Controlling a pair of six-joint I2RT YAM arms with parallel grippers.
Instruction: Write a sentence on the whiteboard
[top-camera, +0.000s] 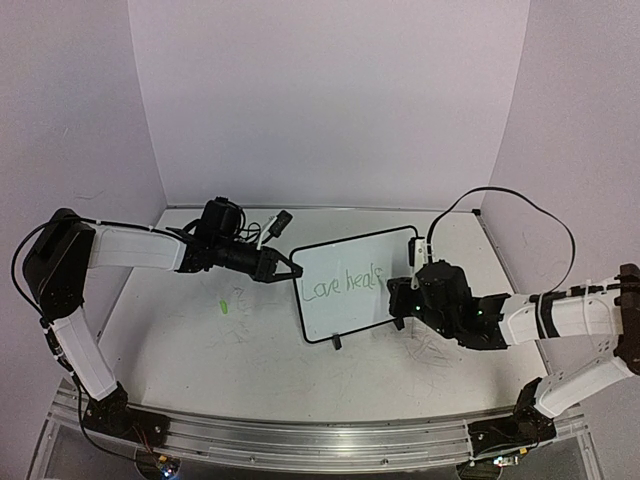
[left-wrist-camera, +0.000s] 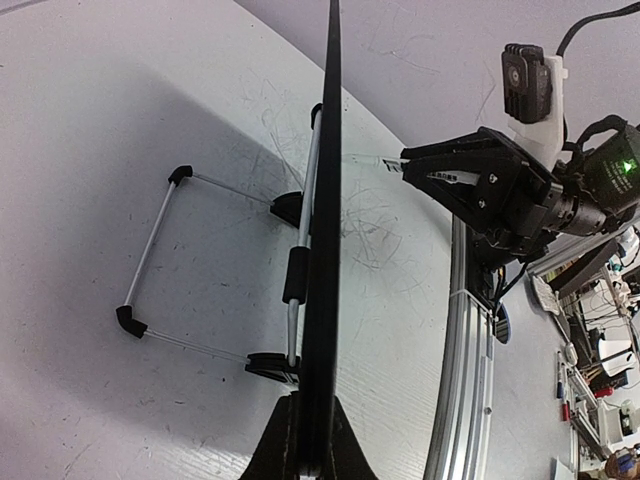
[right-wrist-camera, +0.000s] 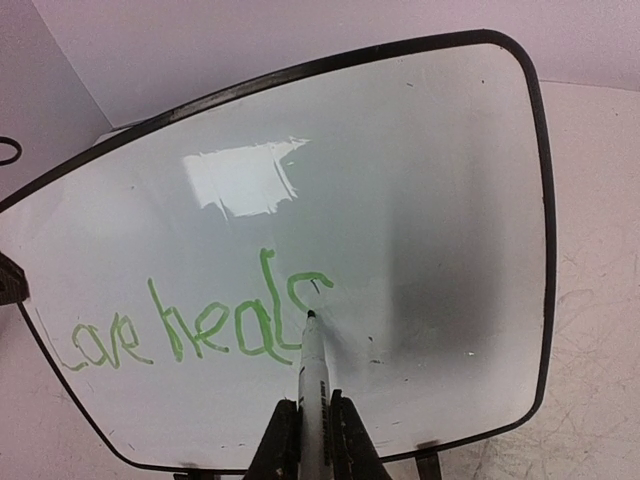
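Observation:
The whiteboard (top-camera: 350, 285) stands upright on two small black feet mid-table, with green writing "Love heal" and a part-drawn letter after it (right-wrist-camera: 310, 290). My left gripper (top-camera: 283, 268) is shut on the board's left edge; in the left wrist view the black frame (left-wrist-camera: 325, 250) runs edge-on between the fingers (left-wrist-camera: 272, 445). My right gripper (right-wrist-camera: 312, 425) is shut on a white marker (right-wrist-camera: 314, 370), whose tip touches the board face just below the last green stroke. In the top view the right gripper (top-camera: 403, 293) is at the board's right part.
The wire stand (left-wrist-camera: 160, 255) props the board from behind. The tabletop (top-camera: 200, 350) bears faint scribbles and a green mark (top-camera: 225, 305). Purple walls enclose the back and sides. An aluminium rail (top-camera: 320, 440) runs along the near edge.

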